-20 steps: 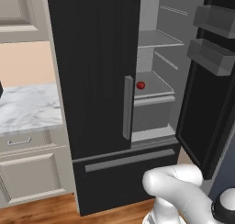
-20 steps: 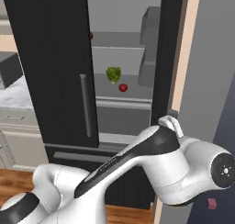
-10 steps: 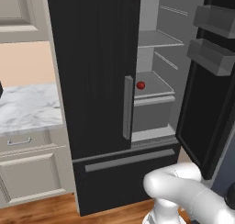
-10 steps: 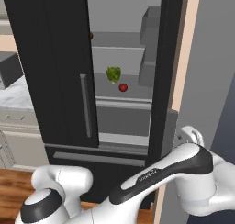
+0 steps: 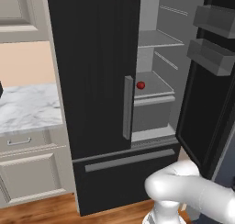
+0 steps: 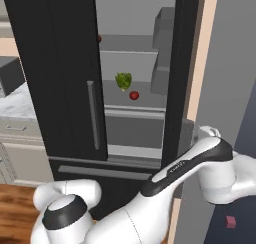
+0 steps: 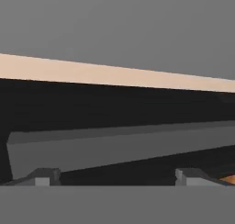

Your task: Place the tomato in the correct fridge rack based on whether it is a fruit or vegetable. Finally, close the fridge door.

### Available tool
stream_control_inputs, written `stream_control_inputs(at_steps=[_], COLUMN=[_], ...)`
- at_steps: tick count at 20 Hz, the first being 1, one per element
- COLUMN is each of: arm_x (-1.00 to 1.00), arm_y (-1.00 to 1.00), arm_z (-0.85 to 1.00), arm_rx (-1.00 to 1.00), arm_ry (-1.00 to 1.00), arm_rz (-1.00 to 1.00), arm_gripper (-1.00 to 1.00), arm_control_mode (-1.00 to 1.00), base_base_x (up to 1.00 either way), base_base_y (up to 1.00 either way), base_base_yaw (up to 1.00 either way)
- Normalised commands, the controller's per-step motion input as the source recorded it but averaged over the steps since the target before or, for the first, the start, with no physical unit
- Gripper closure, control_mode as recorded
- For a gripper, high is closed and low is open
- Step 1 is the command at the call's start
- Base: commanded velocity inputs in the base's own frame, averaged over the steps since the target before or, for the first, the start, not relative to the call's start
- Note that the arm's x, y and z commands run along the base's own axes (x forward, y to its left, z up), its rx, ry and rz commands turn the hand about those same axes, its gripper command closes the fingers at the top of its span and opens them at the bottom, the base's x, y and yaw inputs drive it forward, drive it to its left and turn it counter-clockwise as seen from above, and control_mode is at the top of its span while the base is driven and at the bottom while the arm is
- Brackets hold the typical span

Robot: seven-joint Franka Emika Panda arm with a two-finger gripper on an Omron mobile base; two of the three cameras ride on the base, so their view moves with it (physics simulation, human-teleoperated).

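The tomato (image 5: 141, 85) (image 6: 134, 95), a small glossy red ball, rests on the broad grey fridge rack (image 5: 158, 82) (image 6: 150, 101) inside the open fridge, near the shelf's front. In the hand view my gripper (image 7: 117, 178) is open, its two fingertips (image 7: 43, 177) far apart with nothing between them. It looks close up at a dark door panel under a peach band. My white arm (image 6: 190, 163) reaches to the right, past the outer edge of the open fridge door (image 6: 177, 63), well away from the tomato.
A green leafy bunch (image 6: 123, 80) lies on the same shelf behind the tomato. The right door (image 5: 215, 99) stands open with grey bins (image 5: 213, 55). The left door (image 5: 92, 67) is shut, with a vertical handle (image 5: 128, 107). A marble counter (image 5: 27, 106) is at left.
My arm has swung right, from in front of the fridge to beyond the open door's edge. The tomato and the door have not moved.
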Motion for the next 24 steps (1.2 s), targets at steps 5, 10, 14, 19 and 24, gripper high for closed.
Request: stream_control_inputs(at_steps=[5, 10, 14, 19, 24], arm_x=[0.63, 0.33, 0.31, 0.2, 0.61], arm_y=[-0.02, -0.49, -0.44, -0.34, -0.09], arm_z=[-0.03, -0.03, -0.21, -0.39, -0.34], arm_rx=[0.07, 0.14, 0.14, 0.11, 0.13], arm_ry=[0.11, 0.0, 0.0, 0.0, 0.02], arm_rz=[0.06, 0.0, 0.0, 0.0, 0.09], arm_gripper=[-1.0, -1.0, -1.0, -1.0, -1.0], arm_control_mode=[-1.0, -1.0, -1.0, -1.0, -1.0], base_base_x=[0.0, 0.0, 0.0, 0.0, 0.0], base_base_y=[0.0, 0.0, 0.0, 0.0, 0.0], base_base_yaw=[0.0, 0.0, 0.0, 0.0, 0.0])
